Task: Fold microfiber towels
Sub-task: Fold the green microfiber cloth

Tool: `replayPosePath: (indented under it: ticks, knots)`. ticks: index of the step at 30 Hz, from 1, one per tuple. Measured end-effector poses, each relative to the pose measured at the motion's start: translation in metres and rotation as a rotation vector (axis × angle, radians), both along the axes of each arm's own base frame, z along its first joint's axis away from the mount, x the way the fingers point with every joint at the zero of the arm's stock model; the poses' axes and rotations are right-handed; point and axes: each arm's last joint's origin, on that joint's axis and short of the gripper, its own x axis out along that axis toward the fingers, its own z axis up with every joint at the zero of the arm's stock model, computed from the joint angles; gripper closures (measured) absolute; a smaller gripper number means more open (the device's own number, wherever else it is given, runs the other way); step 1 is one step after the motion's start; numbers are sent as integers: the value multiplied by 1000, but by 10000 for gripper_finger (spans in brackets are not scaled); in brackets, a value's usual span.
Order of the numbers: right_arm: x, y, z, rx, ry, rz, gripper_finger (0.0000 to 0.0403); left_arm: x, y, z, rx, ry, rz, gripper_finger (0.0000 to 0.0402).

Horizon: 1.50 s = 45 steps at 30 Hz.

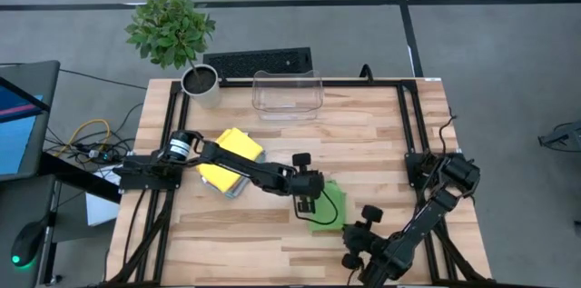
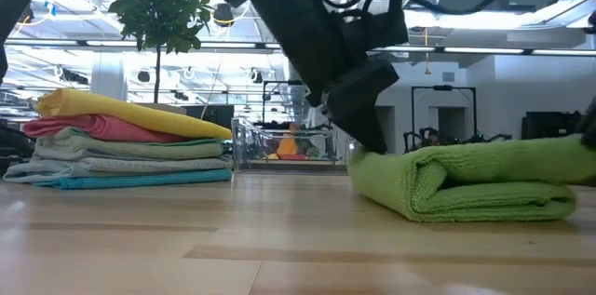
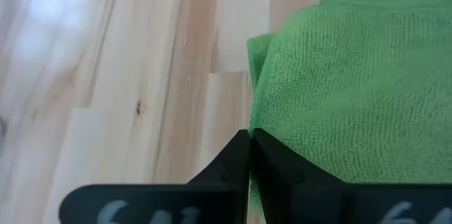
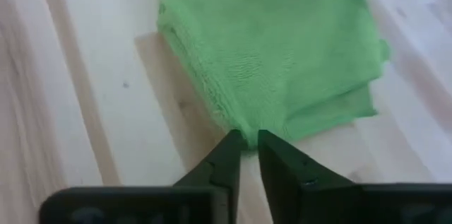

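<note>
A lime green microfiber towel (image 1: 329,213) (image 2: 466,181) lies folded in several layers on the table's near middle. My left gripper (image 3: 248,139) (image 1: 309,204) is shut, its tips at the towel's left edge. My right gripper (image 4: 249,139) (image 1: 352,233) comes in from the near right. Its fingers stand slightly apart at the towel's near corner (image 4: 247,131). A stack of folded towels (image 1: 231,159) (image 2: 130,141), yellow on top over pink, grey and teal, rests flat on the table at the left. My left gripper's shut fingertips (image 3: 265,155) meet the towel's left edge (image 3: 256,114), slanting down from the table's left. Whether any cloth is pinched between them, I cannot tell. The towel's lower layers lie on the table, its upper layer raised toward my right gripper. My right gripper's fingertips (image 4: 229,146) stand on either side of the towel's near corner; I cannot tell whether they touch it.
A clear plastic bin (image 1: 287,94) stands at the table's far edge, with a potted plant (image 1: 200,84) to its left and a keyboard (image 1: 259,61) behind it. Bare wood (image 1: 254,243) lies near the table's front left.
</note>
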Motion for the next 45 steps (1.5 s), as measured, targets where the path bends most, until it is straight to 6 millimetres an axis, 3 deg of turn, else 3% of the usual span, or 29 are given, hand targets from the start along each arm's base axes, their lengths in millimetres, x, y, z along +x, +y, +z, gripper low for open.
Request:
replayPosePath:
  ticks: [7,13,15,19,25,29,33,41,45]
  knots:
    - [-20,-5,23,-54,-65,-37,252,3,-6,10,25,-13,0,367]
    - [-25,-21,16,-66,-99,-181,201,-1,-5,8,47,34,10,325]
    - [-30,-31,7,-63,-97,-240,191,-4,-8,15,20,28,3,309]
    - [-45,-52,4,24,-200,-354,175,-12,-23,49,-137,-57,-61,284]
    - [-71,-95,27,195,-290,-418,172,-18,-60,72,-329,-157,-237,264]
    - [-76,-121,20,379,-300,-376,173,-19,-90,59,-321,-168,-341,262]
    - [-67,-134,6,535,-352,-304,173,-22,-106,45,-260,-152,-341,262]
    - [-45,-149,-20,502,-208,-265,173,-27,-120,33,-215,-136,-283,262]
    - [-35,-147,-26,506,-224,-225,173,-30,-123,28,-200,-116,-275,262]
